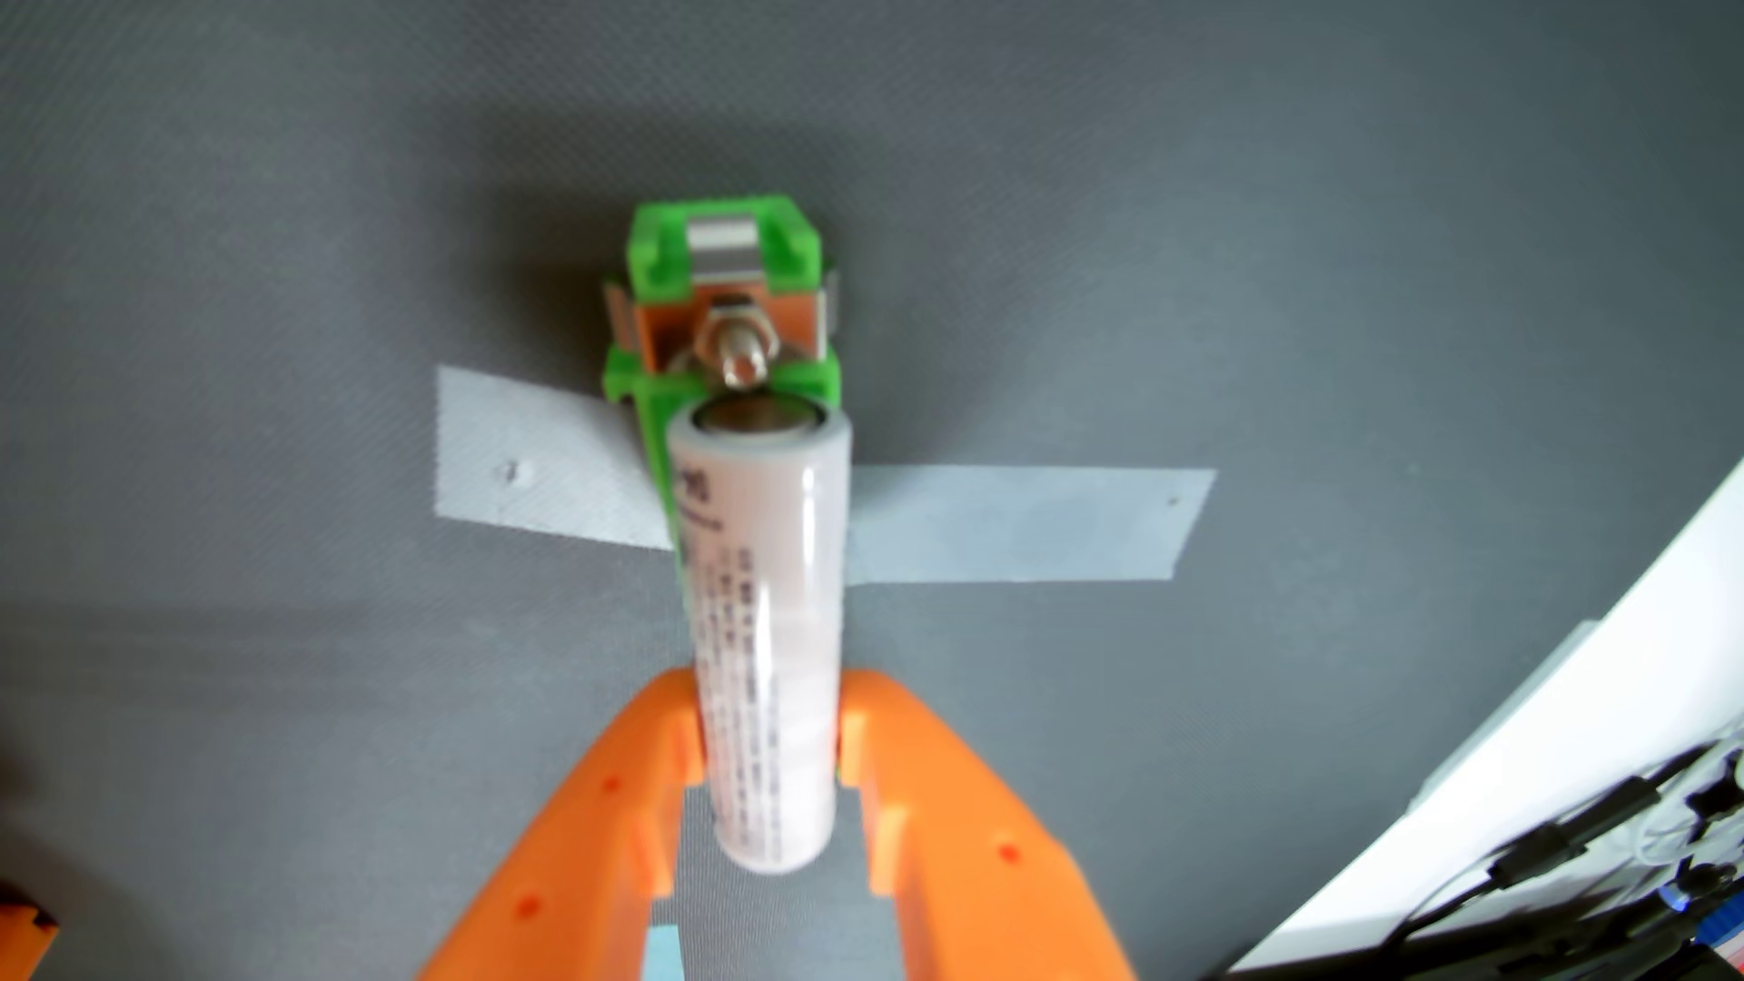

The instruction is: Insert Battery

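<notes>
In the wrist view a white cylindrical battery (769, 632) with small grey print stands between my two orange fingers (613, 802). My gripper (769, 726) is shut on the battery, gripping its lower half. The battery's far end lies towards the far end of a green holder (722, 250). That holder has metal contact plates, an orange inner part and a bolt with a nut (741, 354). Much of the holder's near half is hidden behind the battery.
The holder is fixed to a dark grey mat (283, 236) by strips of grey tape (1019, 523) on both sides. A white surface edge (1557, 736) with black cables (1604, 849) runs along the lower right. A small orange object (19, 929) shows at the lower left edge.
</notes>
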`<state>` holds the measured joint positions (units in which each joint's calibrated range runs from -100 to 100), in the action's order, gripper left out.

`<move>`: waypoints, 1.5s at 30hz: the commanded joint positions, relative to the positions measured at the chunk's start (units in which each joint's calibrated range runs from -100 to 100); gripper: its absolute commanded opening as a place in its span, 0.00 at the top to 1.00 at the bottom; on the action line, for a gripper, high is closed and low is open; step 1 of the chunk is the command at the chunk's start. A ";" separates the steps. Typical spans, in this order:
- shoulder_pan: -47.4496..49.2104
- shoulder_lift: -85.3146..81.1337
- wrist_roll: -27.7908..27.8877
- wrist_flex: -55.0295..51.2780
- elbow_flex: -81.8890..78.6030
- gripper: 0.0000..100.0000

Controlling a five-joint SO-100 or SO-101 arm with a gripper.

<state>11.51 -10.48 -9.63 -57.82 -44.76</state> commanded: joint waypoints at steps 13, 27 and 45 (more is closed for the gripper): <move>-0.30 -0.23 0.15 0.42 0.68 0.99; -0.30 -0.15 0.15 0.33 0.50 0.98; -0.30 -0.56 0.10 -0.26 -3.47 0.70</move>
<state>11.51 -10.48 -9.83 -57.99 -48.28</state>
